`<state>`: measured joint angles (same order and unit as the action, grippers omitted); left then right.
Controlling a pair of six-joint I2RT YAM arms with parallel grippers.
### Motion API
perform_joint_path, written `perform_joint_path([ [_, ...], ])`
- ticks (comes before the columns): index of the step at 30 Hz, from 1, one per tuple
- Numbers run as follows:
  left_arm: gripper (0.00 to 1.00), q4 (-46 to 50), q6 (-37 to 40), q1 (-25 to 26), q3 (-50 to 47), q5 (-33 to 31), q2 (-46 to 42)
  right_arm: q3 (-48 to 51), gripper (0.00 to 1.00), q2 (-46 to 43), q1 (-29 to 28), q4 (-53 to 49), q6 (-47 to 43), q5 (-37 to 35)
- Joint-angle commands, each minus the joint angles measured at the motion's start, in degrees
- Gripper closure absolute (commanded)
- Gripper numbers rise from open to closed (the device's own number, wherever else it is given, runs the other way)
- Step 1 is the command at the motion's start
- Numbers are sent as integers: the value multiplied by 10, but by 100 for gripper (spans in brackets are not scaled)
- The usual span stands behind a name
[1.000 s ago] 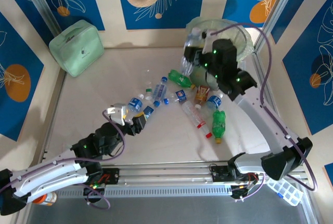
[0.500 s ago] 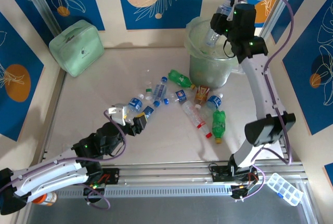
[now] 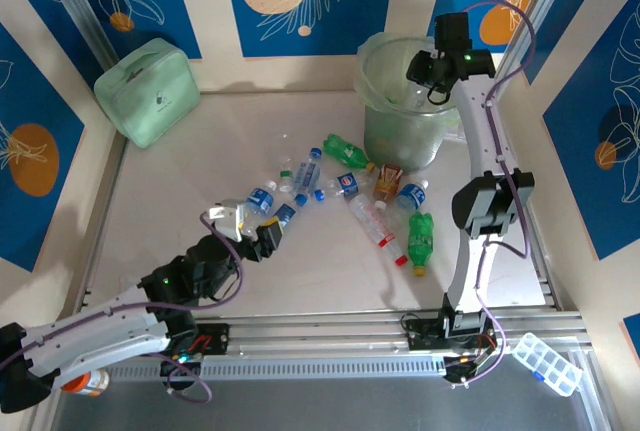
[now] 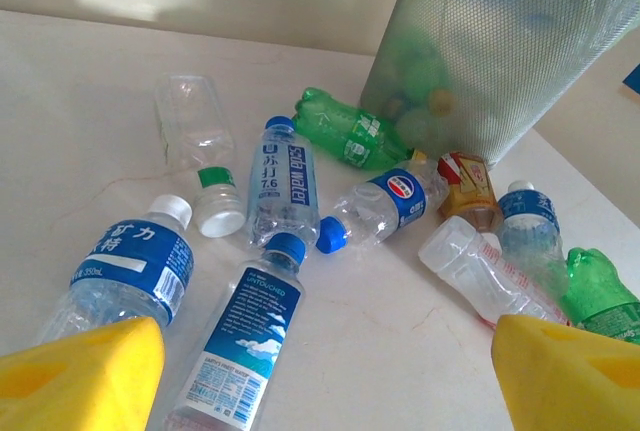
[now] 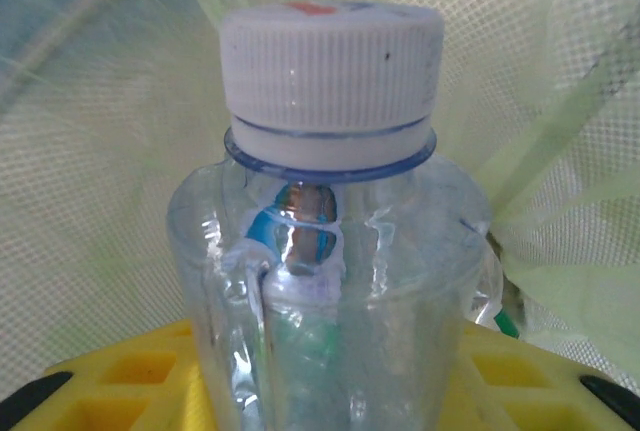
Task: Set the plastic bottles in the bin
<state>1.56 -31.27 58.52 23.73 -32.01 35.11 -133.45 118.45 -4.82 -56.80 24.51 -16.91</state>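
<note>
The right pincer (image 3: 424, 69) hangs over the open mouth of the bin (image 3: 398, 143), at the far right of the counter (image 3: 200, 161). In the right wrist view the right pincer (image 5: 320, 391) pinches a clear bottle (image 5: 330, 281) between its yellow fingers (image 5: 120, 376). The bottle stands upright with its white ribbed cap (image 5: 332, 71) on top, and the bin's pale-green mesh wall (image 5: 100, 101) is close behind it.

The left pincer (image 3: 256, 232) is held well above the counter near its middle, jaws spread and gripping nothing. From the left wrist, the left pincer (image 4: 320, 396) frames a blue-labelled bottle (image 4: 245, 336) lying below its two yellow fingers (image 4: 85, 376); neither finger touches it.

The other bottles lie scattered on the counter between the left pincer and the bin (image 4: 500, 51):
- A second blue-labelled bottle (image 4: 130, 271) lies just left of the first.
- A water bottle (image 4: 285, 186) lies beyond them, beside a square clear bottle (image 4: 195, 136).
- A Pepsi bottle (image 4: 385, 206) lies further right.
- A green bottle (image 4: 340, 126) and a red-orange labelled bottle (image 4: 462, 183) lie close to the foot of the bin.
- A crushed clear bottle (image 4: 480, 276) and another green bottle (image 4: 600, 291) lie at the right.

A mint-green case (image 3: 150, 91) rests in the far left corner.
</note>
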Motion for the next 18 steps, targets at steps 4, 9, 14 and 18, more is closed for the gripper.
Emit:
perform_joint_path([
  [4, 15, 6, -5, -3, 7, -8, -1, -86, 53, 83, 11, -105, 5, 48],
  [9, 15, 4, -3, -3, 7, -11, 4, -109, 50, 130, 17, -117, 3, 115],
  [14, 15, 8, -5, -3, 9, -17, 7, -142, 47, 176, 17, -136, -4, 119],
  [18, 15, 9, -5, -3, 11, -19, 9, -140, 42, 194, 13, -126, -20, 124],
])
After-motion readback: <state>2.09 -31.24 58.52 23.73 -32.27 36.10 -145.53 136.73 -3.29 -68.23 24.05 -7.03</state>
